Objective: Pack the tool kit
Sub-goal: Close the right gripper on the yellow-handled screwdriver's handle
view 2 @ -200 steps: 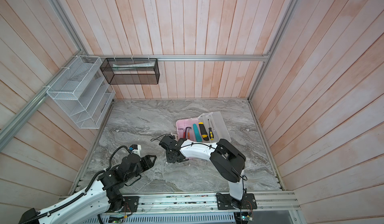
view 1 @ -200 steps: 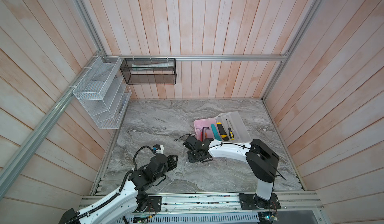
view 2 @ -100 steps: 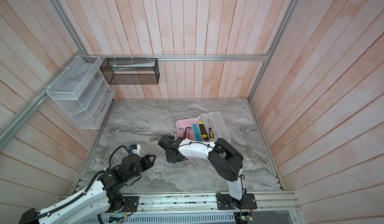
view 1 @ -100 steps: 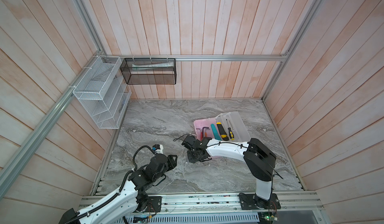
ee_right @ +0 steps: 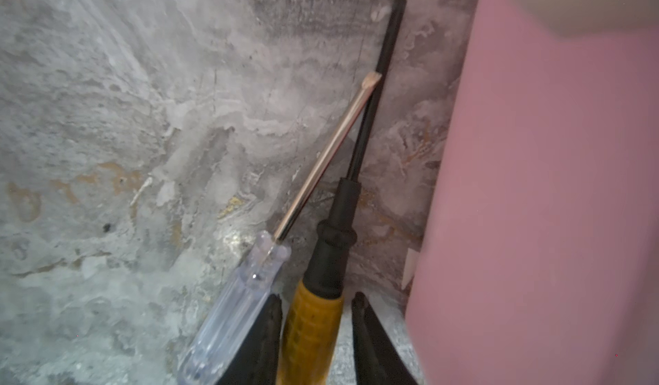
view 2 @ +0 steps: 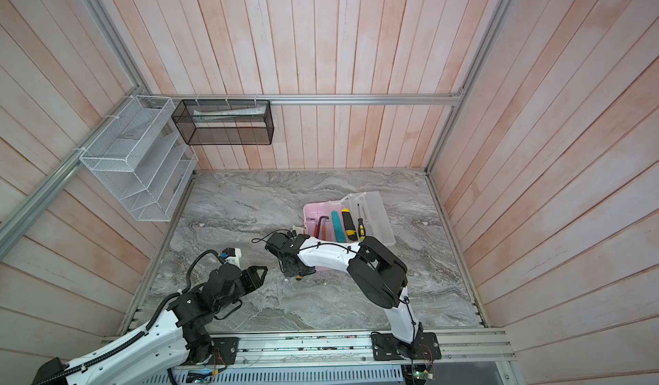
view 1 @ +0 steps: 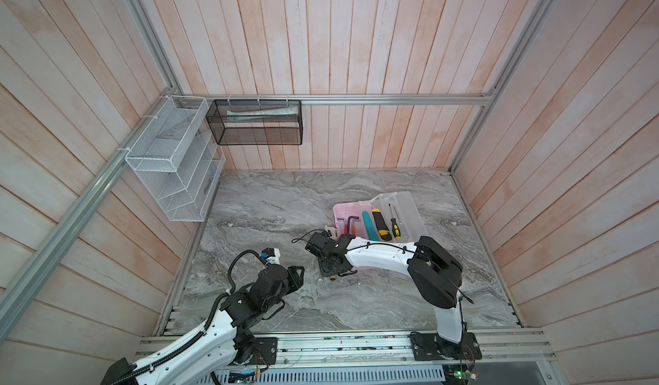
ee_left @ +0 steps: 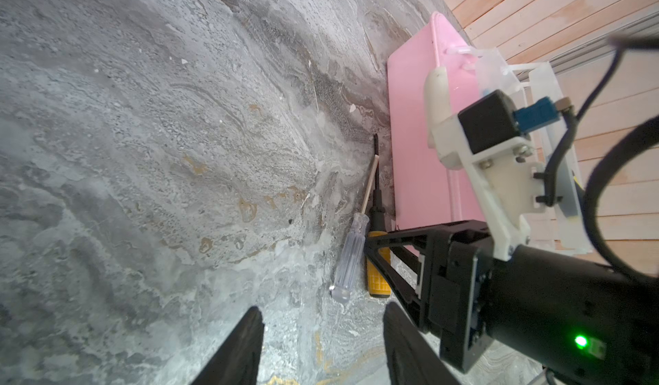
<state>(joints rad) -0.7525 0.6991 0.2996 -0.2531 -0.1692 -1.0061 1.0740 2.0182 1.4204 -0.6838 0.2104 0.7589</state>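
Robotics lab test booth: pale pink wooden plank walls [view 1: 321, 44], silver aluminium frame rails [view 1: 392, 99], grey marble-patterned tabletop [view 1: 285, 201]. A white wire mesh basket [view 1: 167, 158] and black wire mesh basket [view 1: 256, 126] hang on the rails, well beyond the left gripper [view 1: 300, 279].

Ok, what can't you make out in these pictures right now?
- Right wrist view: whether the right tool actually clamps the yellow-handled screwdriver; the frame edge cuts it off.
- Both top views: near end of the pink case, hidden by the right arm.
- Both top views: black mesh basket contents, too small.
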